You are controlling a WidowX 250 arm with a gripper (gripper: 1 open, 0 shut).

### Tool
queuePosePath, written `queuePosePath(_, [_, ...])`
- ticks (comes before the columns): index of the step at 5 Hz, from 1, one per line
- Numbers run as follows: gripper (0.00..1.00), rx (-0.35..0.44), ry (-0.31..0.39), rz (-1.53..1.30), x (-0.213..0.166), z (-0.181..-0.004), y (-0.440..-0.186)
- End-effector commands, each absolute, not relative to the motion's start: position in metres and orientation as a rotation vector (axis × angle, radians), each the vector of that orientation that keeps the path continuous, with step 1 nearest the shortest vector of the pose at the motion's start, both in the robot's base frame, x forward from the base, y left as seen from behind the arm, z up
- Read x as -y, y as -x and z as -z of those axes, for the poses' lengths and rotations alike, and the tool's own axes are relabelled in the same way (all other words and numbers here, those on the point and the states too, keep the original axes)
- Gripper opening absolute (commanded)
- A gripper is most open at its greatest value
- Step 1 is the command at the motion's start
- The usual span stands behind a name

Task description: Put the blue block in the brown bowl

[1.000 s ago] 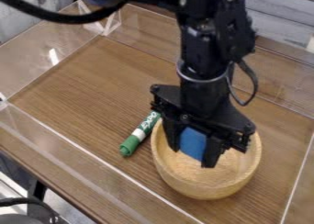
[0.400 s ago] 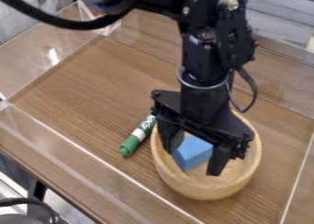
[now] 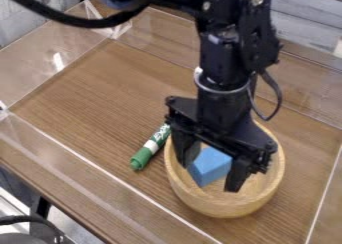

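Blue block [image 3: 207,168] now released in brown bowl [image 3: 267,188], jaws spread.

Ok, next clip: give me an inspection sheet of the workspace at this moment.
Surface: wood-grain tabletop, clear walls around it.
Job's things: small bright blue block lying inside the round light brown wooden bowl.
Clutter: green-and-white marker pen left of the bowl.
End effector: black end effector open, fingers straddling the block over the bowl.
Cables: black cable along the arm.
Surroundings: blurred; nothing identifiable.
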State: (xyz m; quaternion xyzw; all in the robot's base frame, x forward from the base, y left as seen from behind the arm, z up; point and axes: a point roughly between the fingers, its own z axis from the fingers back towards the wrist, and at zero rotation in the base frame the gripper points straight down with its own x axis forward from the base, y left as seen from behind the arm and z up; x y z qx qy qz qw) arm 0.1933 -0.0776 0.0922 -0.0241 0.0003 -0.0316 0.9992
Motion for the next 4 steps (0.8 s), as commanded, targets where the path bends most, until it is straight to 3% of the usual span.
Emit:
queuePosePath(1, [1.0, 0.041, 0.068, 0.053, 0.078, -0.106, -0.206])
queuePosePath(4, [1.0, 0.038, 0.078, 0.06, 0.069, -0.12, -0.216])
